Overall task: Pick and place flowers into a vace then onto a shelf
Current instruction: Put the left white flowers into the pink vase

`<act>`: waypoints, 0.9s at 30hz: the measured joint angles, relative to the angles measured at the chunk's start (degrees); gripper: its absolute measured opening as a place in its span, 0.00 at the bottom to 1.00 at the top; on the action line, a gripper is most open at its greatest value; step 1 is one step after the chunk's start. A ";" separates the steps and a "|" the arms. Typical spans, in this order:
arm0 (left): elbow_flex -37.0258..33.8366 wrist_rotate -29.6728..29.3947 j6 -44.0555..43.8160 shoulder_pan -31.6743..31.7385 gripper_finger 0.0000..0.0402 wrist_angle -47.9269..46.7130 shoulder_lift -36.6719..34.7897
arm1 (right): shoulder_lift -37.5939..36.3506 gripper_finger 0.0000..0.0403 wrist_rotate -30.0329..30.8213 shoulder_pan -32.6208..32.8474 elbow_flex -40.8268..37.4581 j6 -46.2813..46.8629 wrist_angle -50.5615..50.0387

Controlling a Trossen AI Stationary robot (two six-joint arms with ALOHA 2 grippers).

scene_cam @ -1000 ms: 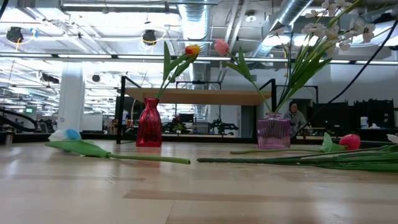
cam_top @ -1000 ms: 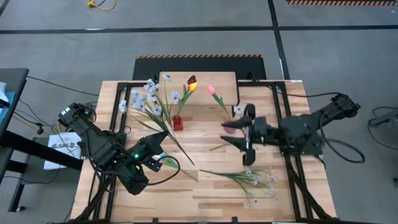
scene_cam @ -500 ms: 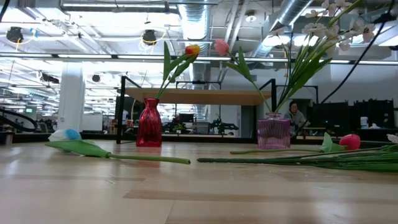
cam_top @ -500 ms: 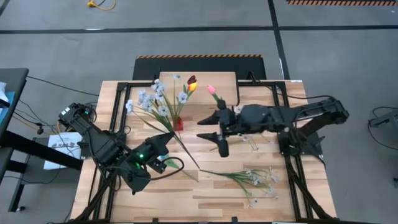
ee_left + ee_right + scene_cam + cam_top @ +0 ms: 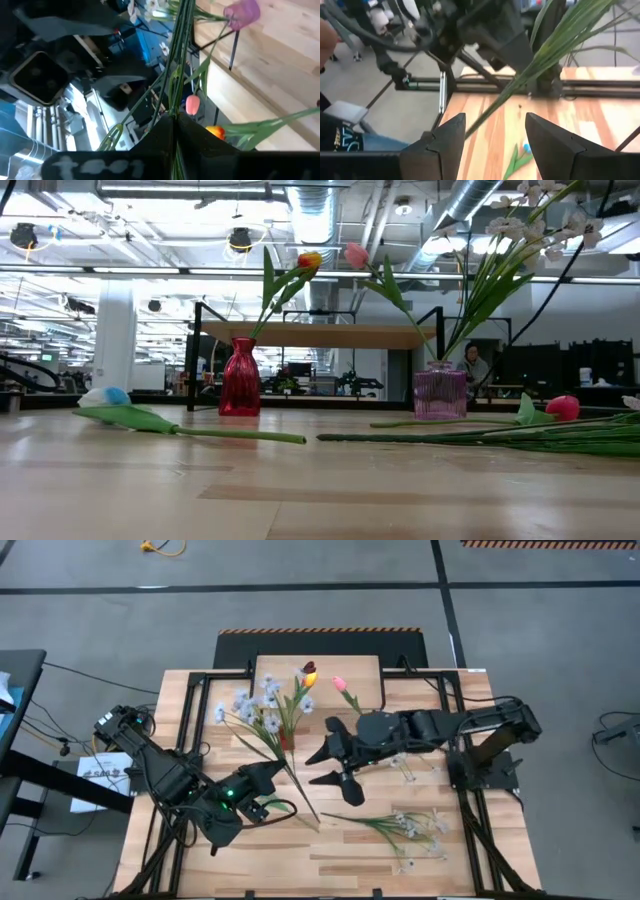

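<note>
Slatted tabletop [image 5: 330,850] filling the middle of the overhead view, and the left gripper [image 5: 268,778] is clamping shut on a spray of white blossoms [image 5: 255,710], stems running up and away toward the red vase [image 5: 286,739] in front of the shelf [image 5: 318,668]. Right gripper [image 5: 325,766] is hovering mid-table, jaws standing apart and holding nothing, fingers [image 5: 442,142] framing those same green stems, which are crossing diagonally just ahead. Stem ends are sitting nearer the front, blossoms nearer the vase. More white flowers [image 5: 405,827] are lying flat near the front, and the purple vase [image 5: 440,391] is waiting nearby.
</note>
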 joint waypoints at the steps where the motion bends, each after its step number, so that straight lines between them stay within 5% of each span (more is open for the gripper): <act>1: 0.00 0.33 0.12 0.00 0.00 0.38 0.00 | 0.47 0.50 -0.13 0.00 0.34 0.00 -0.68; 27: -0.01 0.34 4.34 -0.09 0.00 1.48 0.00 | 6.61 0.48 -2.93 -1.82 1.93 0.90 4.42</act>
